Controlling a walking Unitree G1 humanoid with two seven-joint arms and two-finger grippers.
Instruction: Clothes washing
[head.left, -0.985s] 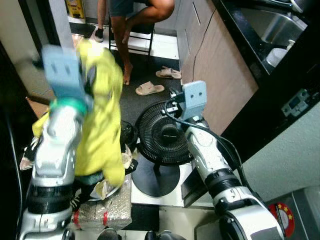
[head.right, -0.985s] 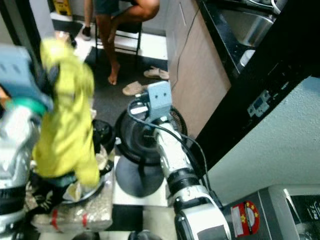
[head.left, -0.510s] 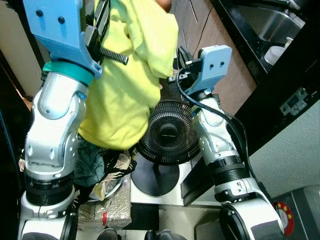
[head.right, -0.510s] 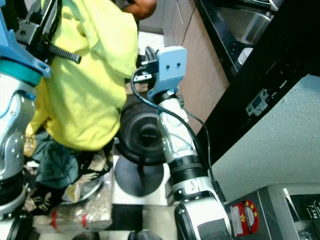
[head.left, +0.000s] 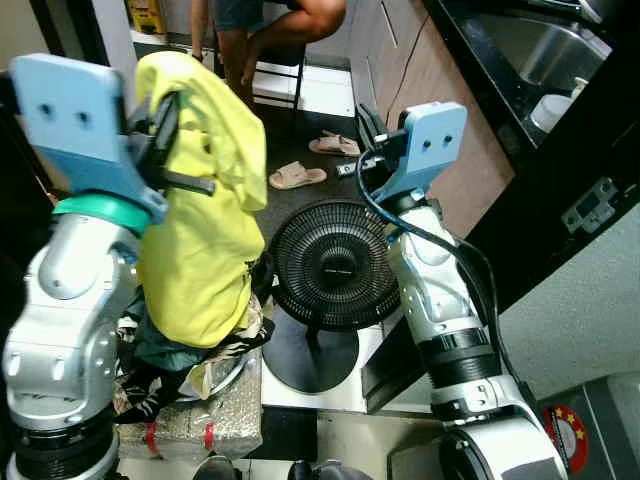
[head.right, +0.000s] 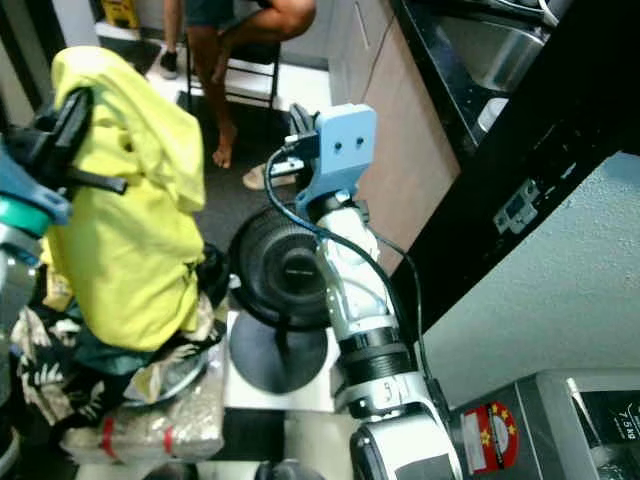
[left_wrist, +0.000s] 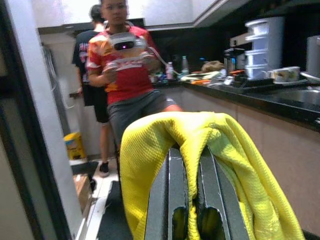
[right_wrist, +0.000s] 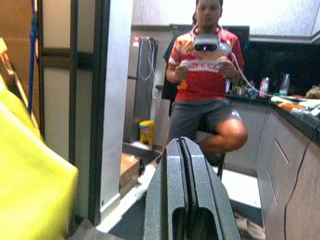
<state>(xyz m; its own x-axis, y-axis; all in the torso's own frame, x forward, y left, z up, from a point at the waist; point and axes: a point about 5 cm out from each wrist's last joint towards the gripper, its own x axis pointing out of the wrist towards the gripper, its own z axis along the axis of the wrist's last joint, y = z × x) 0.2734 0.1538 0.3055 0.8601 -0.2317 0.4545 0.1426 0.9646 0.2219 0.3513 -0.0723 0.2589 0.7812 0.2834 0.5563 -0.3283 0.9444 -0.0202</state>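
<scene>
Fingers (left_wrist: 170, 200) of the left gripper (left_wrist: 187, 195) stand clamped on a yellow garment (head.left: 200, 240), which drapes over their tips and hangs down the left arm above a pile of patterned clothes (head.left: 165, 355) on a bubble-wrapped box. Fingers (right_wrist: 177, 195) of the right gripper (right_wrist: 182, 190) lie pressed together with nothing between them, raised above a black floor fan (head.left: 335, 265) that stands on a round base just beside the pile. Head views give the layout from above: a pair of sandals (head.left: 320, 160) on the dark floor beyond the fan, brown cabinet fronts (head.left: 440, 130) to the right, and a dark counter (head.left: 500, 70) with a sink (head.left: 555, 45). Both wrist views add what the head views cut off: a seated person (right_wrist: 207, 75) in a red shirt, with a headset and handheld controllers, one leg drawn up. Left wrist view also shows a second person (left_wrist: 92, 55) behind the first and bottles along the counter. How the cloth sits between the left fingers is hidden by the folds over them; the lowest clothes in the pile are dark and hard to tell apart.
</scene>
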